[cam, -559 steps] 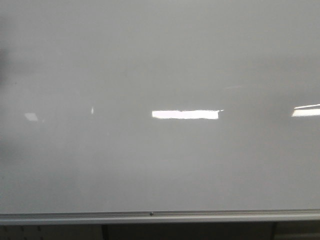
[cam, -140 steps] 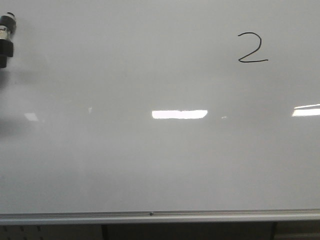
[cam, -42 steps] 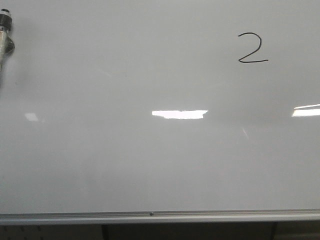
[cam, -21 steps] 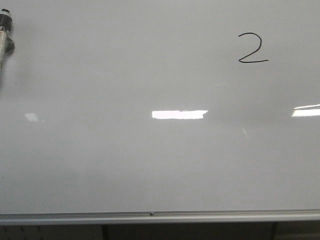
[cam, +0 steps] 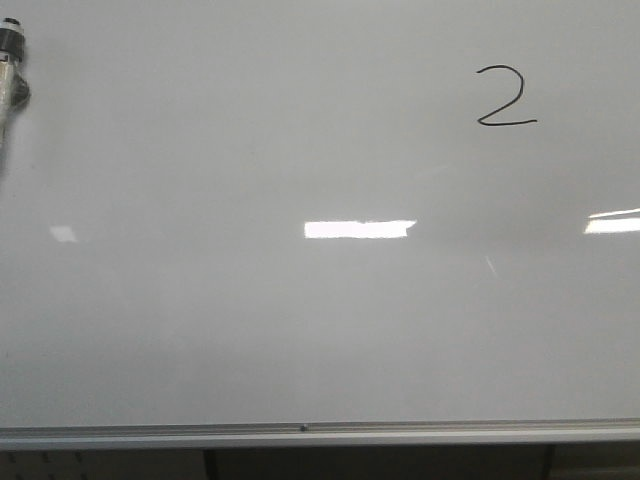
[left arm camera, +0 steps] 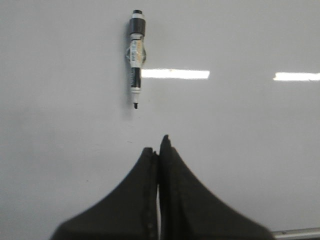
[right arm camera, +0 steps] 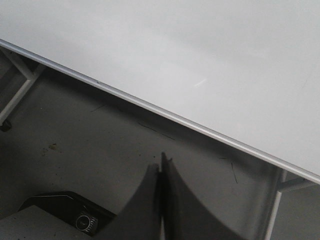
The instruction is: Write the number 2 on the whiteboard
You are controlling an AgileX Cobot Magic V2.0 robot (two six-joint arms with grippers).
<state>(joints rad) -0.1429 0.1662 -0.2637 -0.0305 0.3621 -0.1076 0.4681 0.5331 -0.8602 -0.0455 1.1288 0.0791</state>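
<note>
The whiteboard point(cam: 250, 320) fills my front view, its silver rail point(cam: 320, 433) along the lower edge. The number 2 point(cam: 505, 97) is drawn in thin black line near the board's upper right corner, curved top and flat base stroke complete. A marker point(left arm camera: 135, 57) lies against the board at its upper left edge, uncapped, tip exposed; in the front view only part of it point(cam: 10, 70) shows at the border. My left gripper point(left arm camera: 159, 150) hangs apart from the marker, fingers pressed together with nothing between them. My right gripper point(right arm camera: 161, 167) is likewise closed and holding nothing; it sits off the board, past the railed edge, over the dark floor point(right arm camera: 75, 145). Two bright light glares lie across the board's middle band.
</note>
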